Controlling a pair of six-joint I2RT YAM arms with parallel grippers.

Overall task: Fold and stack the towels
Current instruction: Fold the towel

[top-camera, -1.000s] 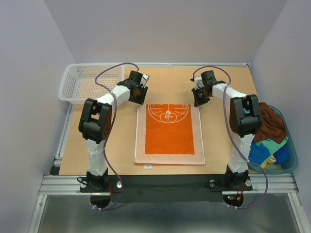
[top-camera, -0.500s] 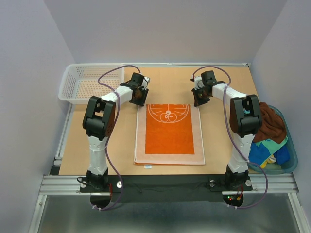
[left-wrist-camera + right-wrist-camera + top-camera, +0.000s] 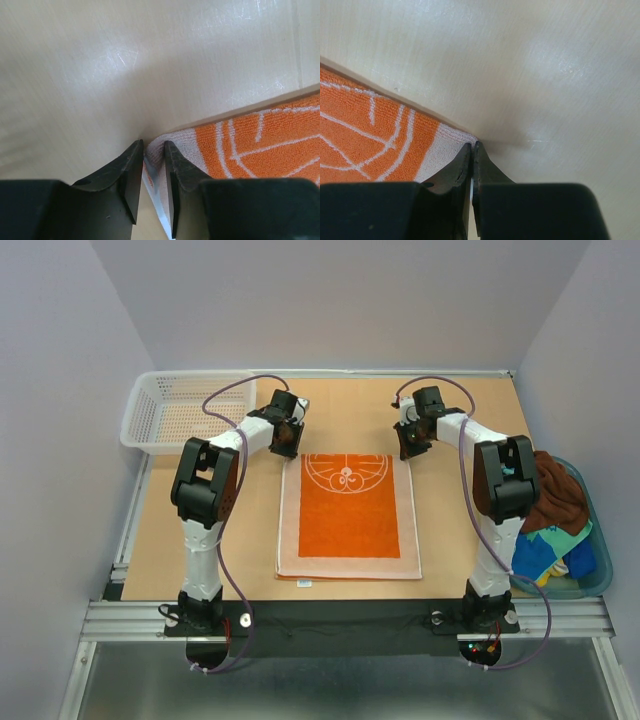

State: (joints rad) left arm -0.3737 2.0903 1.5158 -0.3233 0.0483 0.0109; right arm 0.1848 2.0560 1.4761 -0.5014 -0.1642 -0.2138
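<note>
Where left gripper [image 3: 153,146] and right gripper [image 3: 473,146] clamp, towel [image 3: 349,508] corners hide.

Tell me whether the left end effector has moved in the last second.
Yes, slightly: the left end effector has shifted away from the white basket, toward the far left corner of the orange towel.

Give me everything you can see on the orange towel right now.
The orange terry towel, with a white circle pattern and pale border, lies flat on the tan wooden table, a small tag at its near edge. The right hand is pinched on its far-right corner; the left hand grips the far-left corner, cloth filling the narrow gap.
</note>
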